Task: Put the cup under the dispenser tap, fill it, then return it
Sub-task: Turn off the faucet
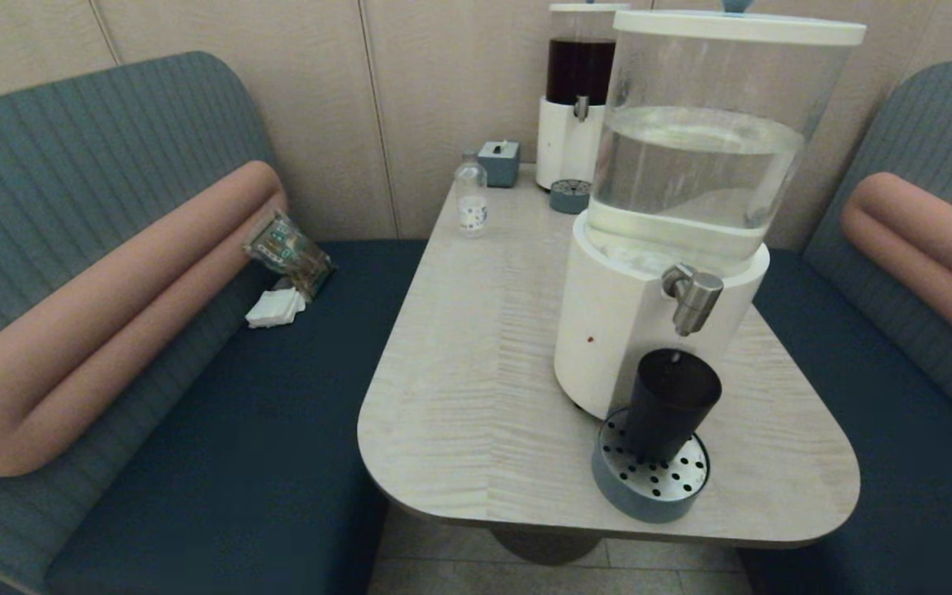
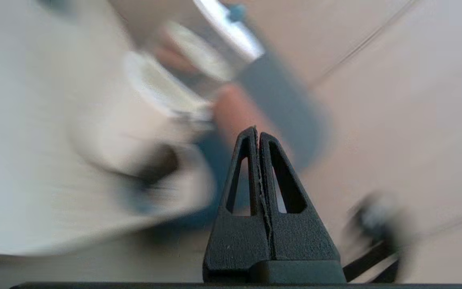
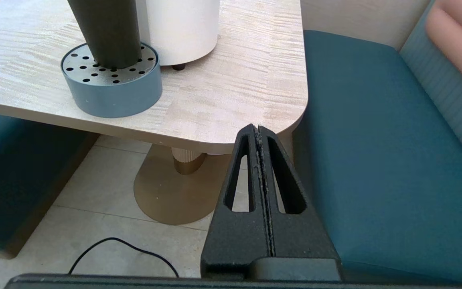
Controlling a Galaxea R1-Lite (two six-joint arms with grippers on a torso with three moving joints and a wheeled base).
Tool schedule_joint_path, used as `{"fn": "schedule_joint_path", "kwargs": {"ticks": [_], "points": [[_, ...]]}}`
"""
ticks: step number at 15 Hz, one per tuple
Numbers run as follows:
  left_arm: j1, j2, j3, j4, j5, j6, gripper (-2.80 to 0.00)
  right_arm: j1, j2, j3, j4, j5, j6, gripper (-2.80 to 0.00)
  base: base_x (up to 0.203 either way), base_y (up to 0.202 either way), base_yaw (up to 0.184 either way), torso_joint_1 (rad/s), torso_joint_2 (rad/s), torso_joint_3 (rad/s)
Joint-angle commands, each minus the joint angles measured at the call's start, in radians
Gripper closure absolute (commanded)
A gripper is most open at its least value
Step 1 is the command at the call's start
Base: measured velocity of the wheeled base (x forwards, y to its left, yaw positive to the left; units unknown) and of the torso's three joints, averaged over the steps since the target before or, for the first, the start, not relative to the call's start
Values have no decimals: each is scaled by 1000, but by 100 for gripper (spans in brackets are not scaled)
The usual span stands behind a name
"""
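Cup (image 1: pixel 668 405) is sitting upright on the perforated steel top of a round blue-grey drip tray (image 1: pixel 649 492), right under the dispenser tap (image 1: pixel 692 298), close to the tabletop's near right corner. The tray touches the front of the big dispenser (image 1: pixel 608 330), which has a white base with a tiny red dot and a clear tank of colourless liquid.

Labels: not much to read. A small clear bottle (image 1: pixel 471 197) toward the far left edge of the tabletop has a white label, but the print is too small to make out. A crinkly packet (image 1: pixel 287 250) on the left bench has markings I can't read either, with white napkins (image 1: pixel 274 307) just beside it.

Far end of the tabletop has a 2nd dispenser (image 1: pixel 579 91) with dark liquid, its own little drip tray (image 1: pixel 569 196), and a small blue-grey box (image 1: pixel 499 162).

The table (image 1: pixel 476 364) is pale wood grain with rounded corners on a gold pedestal, between 2 teal benches with pink bolsters. Beige panelled wall, pale tiled floor, a black cable on it.

Right gripper (image 3: pixel 258 129) is clenched with nothing in it, hanging off the table's near right corner, below the edge. Left gripper (image 2: pixel 257 130) is clenched and empty too, its surroundings too blurred to place.
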Motion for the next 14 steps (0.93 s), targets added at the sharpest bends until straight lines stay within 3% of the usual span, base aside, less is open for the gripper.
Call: {"fn": "schedule_joint_path", "kwargs": {"ticks": [1, 2, 5, 9, 11, 14], "points": [[-1, 142, 70, -213, -19, -457, 0, 0, -1, 14, 0, 1, -1, 0, 0, 0, 0, 0, 0, 0], [-9, 186, 167, -336, -31, -513, 0, 0, -1, 14, 0, 1, -1, 0, 0, 0, 0, 0, 0, 0], [-53, 355, 401, -607, -54, -549, 0, 0, -1, 14, 0, 1, -1, 0, 0, 0, 0, 0, 0, 0], [-244, 489, 546, -847, -27, -538, 0, 0, -1, 14, 0, 1, -1, 0, 0, 0, 0, 0, 0, 0], [-350, 572, 586, -972, 54, -527, 0, 0, -1, 14, 0, 1, -1, 0, 0, 0, 0, 0, 0, 0], [-521, 705, 584, -1076, 302, -419, 0, 0, -1, 14, 0, 1, -1, 0, 0, 0, 0, 0, 0, 0]]}}
